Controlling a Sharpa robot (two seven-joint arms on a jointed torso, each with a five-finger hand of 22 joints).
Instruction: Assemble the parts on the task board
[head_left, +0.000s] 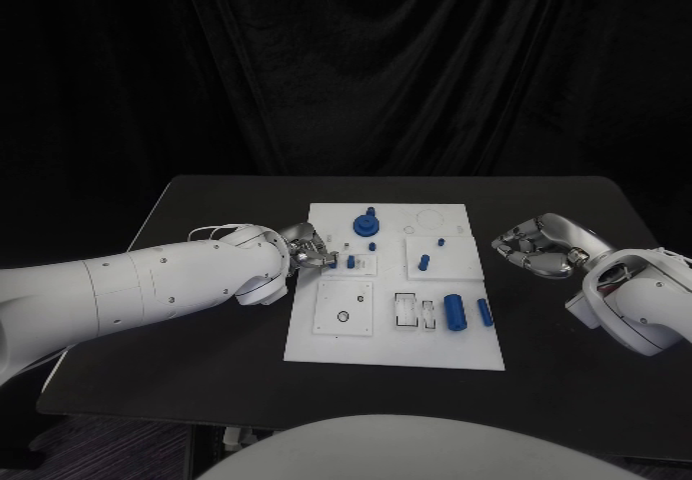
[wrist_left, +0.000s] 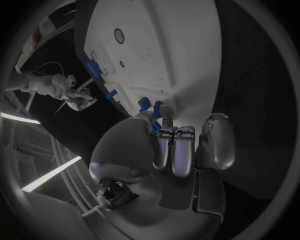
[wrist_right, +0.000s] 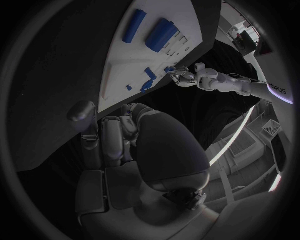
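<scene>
Left hand (head_left: 306, 250) reaches over the board's (head_left: 332, 340) left edge in the head view, fingertips at a small blue peg (head_left: 351, 262) near the board's middle-left. Whether the fingers pinch the peg or only touch it, I cannot tell from here. Right hand (head_left: 537, 247) hangs just off the board's right edge, fingers curled in with nothing in them. On the board, a blue knob (head_left: 366, 223) stands near the far edge, a short pin (head_left: 424, 263) sits right of centre, and a thick cylinder (head_left: 454, 312) and a slim bar (head_left: 485, 312) lie side by side toward the near right corner.

From the left wrist, the left hand's fingers (wrist_left: 177, 152) curl toward the board's (wrist_left: 162, 45) edge, with a blue piece (wrist_left: 156, 108) just past their tips; contact stays hidden, so its state remains unclear.

From the right wrist, the right hand's fingers (wrist_right: 112, 140) fold in, holding nothing, beside the board (wrist_right: 125, 75); the cylinder (wrist_right: 159, 33) and bar (wrist_right: 134, 26) lie beyond.

By my judgement the step is seating the peg. Keep it upright, press straight down, and avoid knocking neighbouring parts.
</scene>
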